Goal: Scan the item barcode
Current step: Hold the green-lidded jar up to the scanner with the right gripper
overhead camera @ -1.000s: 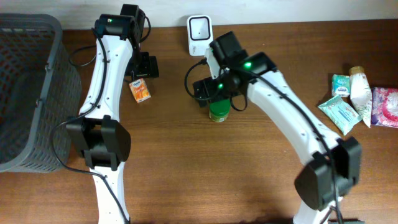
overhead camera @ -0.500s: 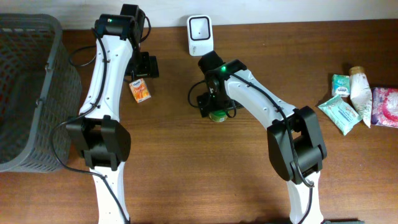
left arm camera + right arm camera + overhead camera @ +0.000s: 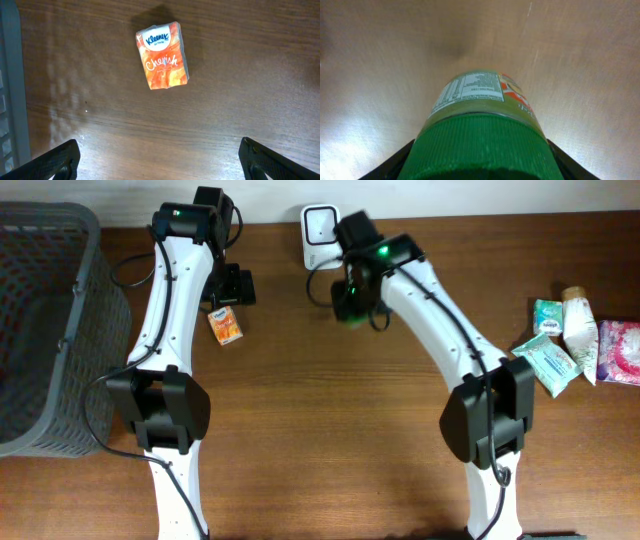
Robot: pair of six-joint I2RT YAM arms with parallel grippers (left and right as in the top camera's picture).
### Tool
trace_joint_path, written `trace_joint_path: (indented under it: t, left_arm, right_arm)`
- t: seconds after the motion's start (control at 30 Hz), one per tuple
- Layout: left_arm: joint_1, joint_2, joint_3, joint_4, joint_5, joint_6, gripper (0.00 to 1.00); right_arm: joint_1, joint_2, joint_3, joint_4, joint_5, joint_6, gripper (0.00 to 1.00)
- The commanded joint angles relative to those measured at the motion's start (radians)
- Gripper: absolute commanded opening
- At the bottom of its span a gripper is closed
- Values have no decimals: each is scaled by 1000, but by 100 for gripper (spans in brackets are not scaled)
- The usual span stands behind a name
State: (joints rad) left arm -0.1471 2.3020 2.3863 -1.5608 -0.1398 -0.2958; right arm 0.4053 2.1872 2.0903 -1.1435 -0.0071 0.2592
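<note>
One bottle point(image 3: 479, 120) in right jaws' grip, cap wristward, base toward table point(image 3: 375, 55); left jaws wide, empty.

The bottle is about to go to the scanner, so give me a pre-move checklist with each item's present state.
1. Right gripper grips the bottle by its green cap: ok.
2. Barcode found: cannot tell; the right wrist view shows only a nutrition panel.
3. Bottle close to the scanner: ok.
4. Barcode faces the scanner: cannot tell.
5. Left gripper out of the way, open above the Kleenex pack: ok.
</note>
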Motion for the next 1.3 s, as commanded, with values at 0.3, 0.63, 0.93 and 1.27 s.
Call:
trace_joint_path:
  t: [0.3, 0.63, 0.93, 1.27]
  left_arm:
    - [3, -21, 19, 0, -11, -3, 99]
    - [3, -21, 19, 0, -11, -3, 99]
    - [4, -21, 19, 0, -11, -3, 99]
    - [0, -21, 19, 0, -11, -3, 99]
  right_arm:
    - [-150, -10, 123, -187, -735, 38, 53]
    - [-261, -10, 123, -48, -1298, 588, 50]
    - [-262, -10, 123, -44, -1245, 587, 50]
    - [-119, 33, 122, 584, -99, 344, 50]
